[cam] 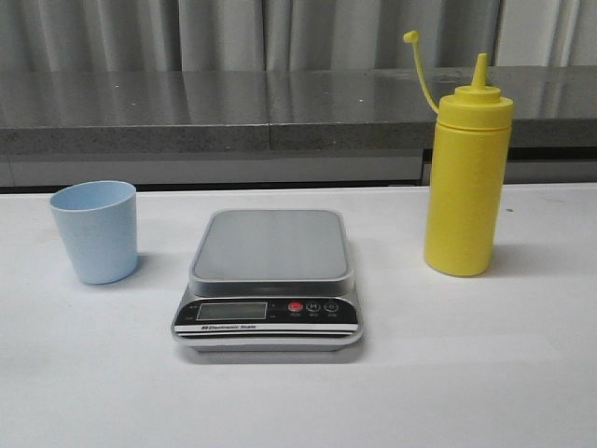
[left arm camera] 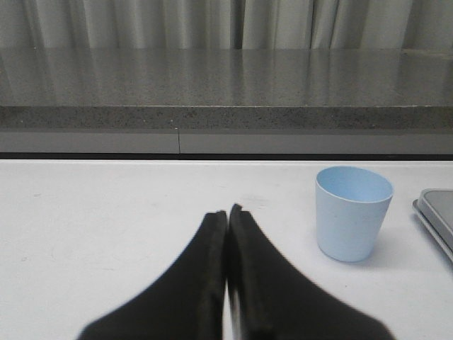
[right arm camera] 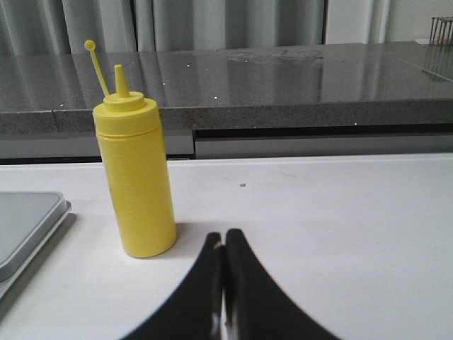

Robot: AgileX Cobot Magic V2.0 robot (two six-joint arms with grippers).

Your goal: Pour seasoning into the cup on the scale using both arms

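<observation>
So far nothing of the task looks done, judging by how things lie. On the white table (cam: 504, 373) the scale (cam: 270, 280) sits in the middle with its grey platform bare, and the cup (cam: 95, 231) stands upright on the table off to its left, near but not touching it. The seasoning (cam: 466, 177) stands upright to the right of the scale, also apart from it, with its nozzle uncovered and the tethered cap sticking up on its thin strap beside the cone. Neither arm shows in the front view. The left tool (left arm camera: 226, 212) has its jaws pressed together on nothing, well above the table and well short of the cup, which lies ahead of it toward the scale's edge. The right tool (right arm camera: 224, 237) is likewise closed and empty, with the bottle just ahead of it on the scale side. What remains, as I read it, is everything: the cup must go onto the platform, the bottle must be gripped, lifted and tipped over it, and both tools must first open.
</observation>
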